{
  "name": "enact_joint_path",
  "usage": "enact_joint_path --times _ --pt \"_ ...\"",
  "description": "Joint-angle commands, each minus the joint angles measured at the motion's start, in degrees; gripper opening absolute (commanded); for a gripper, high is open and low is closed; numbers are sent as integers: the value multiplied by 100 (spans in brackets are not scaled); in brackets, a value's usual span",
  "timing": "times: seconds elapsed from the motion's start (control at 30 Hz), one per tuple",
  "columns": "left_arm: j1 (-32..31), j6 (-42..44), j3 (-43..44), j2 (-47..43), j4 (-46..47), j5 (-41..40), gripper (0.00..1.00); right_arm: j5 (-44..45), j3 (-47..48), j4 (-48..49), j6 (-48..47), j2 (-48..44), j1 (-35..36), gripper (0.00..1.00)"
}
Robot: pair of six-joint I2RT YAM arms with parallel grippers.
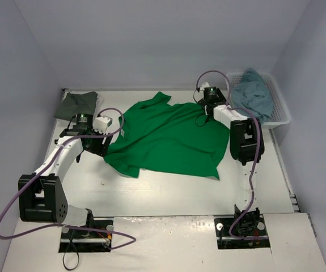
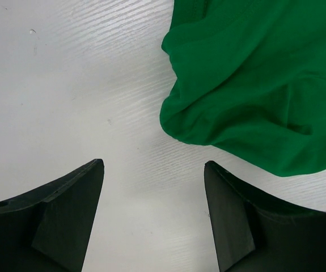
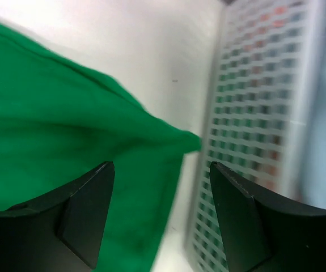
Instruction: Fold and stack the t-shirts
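Green t-shirt (image 1: 168,136) lies spread mid-worktop, stretched roughly left to right, with an arm at each end. Its left fold sits just ahead of the left gripper (image 2: 153,164), whose jaws are apart and empty. The right gripper (image 3: 161,165), likewise spread (nothing pinched), hovers over the cloth's far-right tip beside the basket (image 3: 248,113). Only the wrist views show the jaw gaps.

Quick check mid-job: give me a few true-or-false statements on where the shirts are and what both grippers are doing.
1. The green shirt lies spread on the table. True.
2. The basket is empty. False: a teal shirt lies in it.
3. The left gripper grips the green shirt. False: it is open over bare table beside the shirt.
4. The grey shirt sits at the far left corner. True.
5. The right gripper is open. True.
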Motion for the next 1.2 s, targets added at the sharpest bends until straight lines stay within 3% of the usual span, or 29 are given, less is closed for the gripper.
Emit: enact_joint_path --times 0.0,0.13,0.27,0.33,0.37,0.43,0.7,0.8,0.83,0.87,0.9,0.97,1.0,1.03,1.17 --pt "35 -73 194 -295 2 130 66 -35 152 -283 264 -1150 -39 65" --pt "35 -64 325 -313 2 165 66 -421 143 -680 553 -1591 -31 64" --pt "35 -38 668 -137 -60 296 66 -2191 12 -1496 730 -1960 31 59" --pt "35 -29 896 91 -69 429 66 -2837 -93 -1971 704 -2031 136 35" --pt "26 -29 1184 196 -77 472 66 -3022 -268 -2051 703 -2040 163 10" --pt "35 -29 1546 556 -121 621 66 -3602 -480 -2262 651 -2110 233 0" --pt "8 -151 3671 2189 -227 1140 66 -4395 -1323 -2570 440 -2189 330 0" --pt "-27 -239 4331 2806 -350 1413 53 -4483 -1517 -2596 422 -2329 347 0" --pt "-79 -274 4621 3199 -428 1605 40 -4526 -1596 -2649 405 -2417 374 0" --pt "-80 -292 4763 3203 -429 1607 40 -4527 -1640 -2649 405 -2418 374 0" --pt "-132 -301 4895 3342 -481 1650 29 -4518 -1676 -2649 422 -2444 391 0" --pt "-185 -275 5141 3694 -526 1800 17 -4562 -1755 -2728 431 -2497 391 0" --pt "-237 -266 5386 3826 -561 1826 5 -4571 -1799 -2746 440 -2523 400 0" --pt "-264 -257 5501 4053 -587 1957 0 -4571 -1843 -2746 448 -2567 400 0" --pt "-352 -319 6012 4529 -640 2369 0 -4518 -2115 -2772 449 -2620 418 0"
